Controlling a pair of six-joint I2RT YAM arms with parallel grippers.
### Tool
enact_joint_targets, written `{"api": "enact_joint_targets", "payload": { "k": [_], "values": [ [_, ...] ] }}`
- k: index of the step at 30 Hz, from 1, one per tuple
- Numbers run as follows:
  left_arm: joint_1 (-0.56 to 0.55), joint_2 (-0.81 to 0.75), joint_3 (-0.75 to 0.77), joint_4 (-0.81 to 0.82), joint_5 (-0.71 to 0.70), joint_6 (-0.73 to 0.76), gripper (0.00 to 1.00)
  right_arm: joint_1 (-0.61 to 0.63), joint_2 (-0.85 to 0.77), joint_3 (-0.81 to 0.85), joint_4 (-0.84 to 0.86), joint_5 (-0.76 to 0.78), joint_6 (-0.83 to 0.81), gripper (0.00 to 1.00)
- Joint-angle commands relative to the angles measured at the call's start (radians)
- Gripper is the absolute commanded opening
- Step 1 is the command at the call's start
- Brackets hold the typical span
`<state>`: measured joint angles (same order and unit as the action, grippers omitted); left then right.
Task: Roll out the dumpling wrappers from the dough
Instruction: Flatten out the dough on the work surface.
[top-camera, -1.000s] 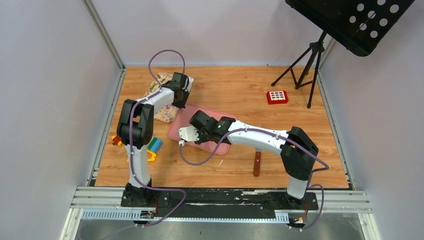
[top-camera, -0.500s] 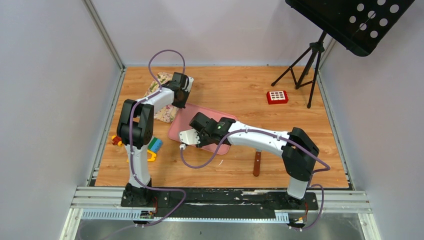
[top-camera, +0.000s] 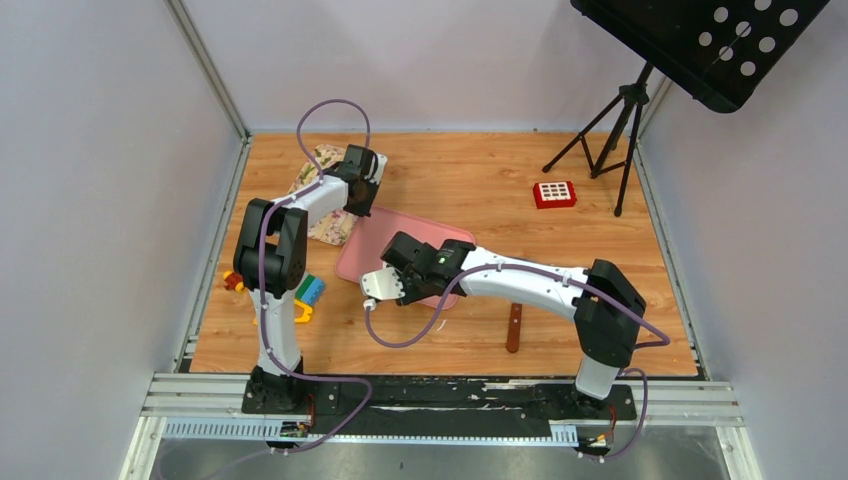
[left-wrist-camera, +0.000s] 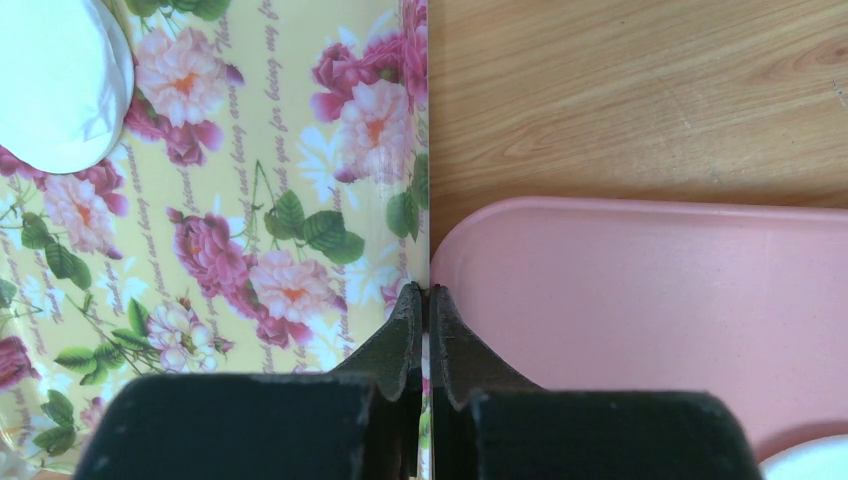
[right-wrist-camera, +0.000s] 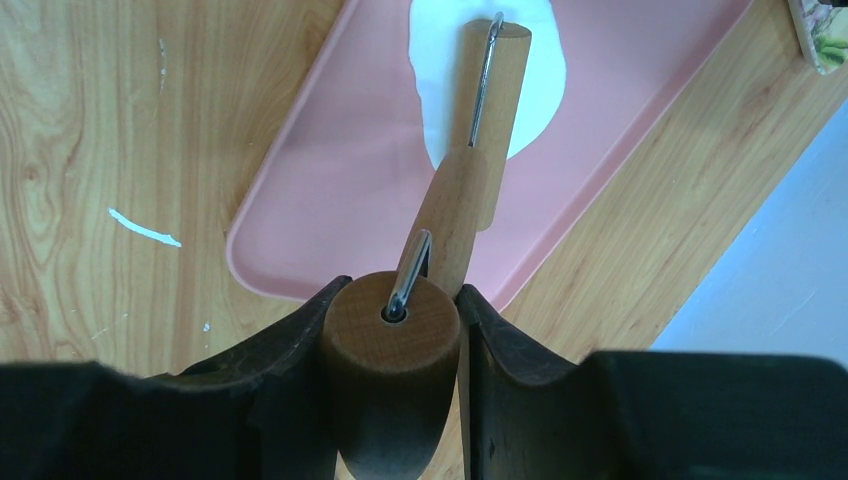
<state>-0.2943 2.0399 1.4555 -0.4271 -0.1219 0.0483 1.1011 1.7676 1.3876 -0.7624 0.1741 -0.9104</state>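
Dough (right-wrist-camera: 540, 95), a flat white sheet, is seen near middle of pink tray (right-wrist-camera: 330, 190), w/ front drum of wooden roller (right-wrist-camera: 455, 215) over it. Rear drum is clamped in right gripper (right-wrist-camera: 395, 310). One round dumpling wrapper (left-wrist-camera: 55, 80) is laid on floral mat (left-wrist-camera: 250, 230); mat edge is pinched in left gripper (left-wrist-camera: 428, 310), fingers together.

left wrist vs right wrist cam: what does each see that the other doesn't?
Left wrist only: a round white wrapper lying on the floral mat, and the left gripper, closed at the mat's edge.
Right wrist only: the right gripper clamped on a wooden roller whose far end is over the flattened dough, and a white scrap on the table.
Both: the pink tray, the wooden table and the mat, though the right wrist catches only its corner.
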Motion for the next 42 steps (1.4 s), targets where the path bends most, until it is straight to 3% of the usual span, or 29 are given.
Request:
{"api": "enact_joint_targets", "payload": {
  "k": [1,24,29,34,42],
  "values": [
    [-0.002,0.006,-0.037,-0.056,-0.001,-0.01,0.0,0.027,0.045,-0.081,-0.251,-0.231,0.047,0.0],
    [-0.002,0.009,-0.038,-0.053,-0.002,-0.01,0.0,0.029,-0.046,0.019,-0.314,-0.155,0.043,0.0],
    [-0.002,0.011,-0.038,-0.053,0.002,-0.01,0.0,-0.01,-0.104,0.149,-0.206,0.015,0.03,0.0],
    [-0.002,0.006,-0.041,-0.052,0.001,-0.01,0.0,-0.096,-0.101,0.334,-0.139,0.02,0.044,0.0],
    [-0.002,0.013,-0.037,-0.055,0.001,-0.01,0.0,-0.118,0.007,0.273,0.095,0.05,0.06,0.0]
  ]
}}
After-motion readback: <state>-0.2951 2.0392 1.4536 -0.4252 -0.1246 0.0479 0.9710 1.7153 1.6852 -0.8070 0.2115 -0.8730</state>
